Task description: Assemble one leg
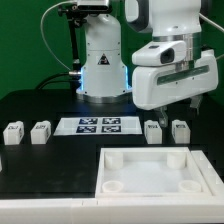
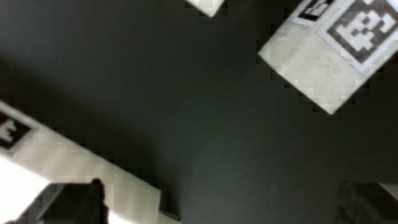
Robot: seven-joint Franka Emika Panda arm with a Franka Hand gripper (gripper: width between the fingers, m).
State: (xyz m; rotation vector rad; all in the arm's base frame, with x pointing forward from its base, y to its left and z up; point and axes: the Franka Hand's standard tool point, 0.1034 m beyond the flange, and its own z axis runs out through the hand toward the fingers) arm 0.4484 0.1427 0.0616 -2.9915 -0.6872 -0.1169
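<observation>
Four small white legs with marker tags stand in a row on the black table. Two are at the exterior view's left (image 1: 13, 132) (image 1: 41, 130) and two at its right (image 1: 153, 132) (image 1: 180, 130). My gripper (image 1: 178, 107) hangs a little above and behind the two right legs, open and empty. In the wrist view one tagged leg (image 2: 334, 48) shows large, with the corner of a second one (image 2: 212, 5) beyond it. The dark fingertips (image 2: 71, 203) stand wide apart with mostly black table between them (image 2: 222, 205).
The large white tray-like part (image 1: 110, 170) with round corner sockets lies at the front. The marker board (image 1: 100, 125) lies between the leg pairs. The robot base (image 1: 103, 70) stands behind. A white tagged edge (image 2: 45, 150) shows near one finger in the wrist view.
</observation>
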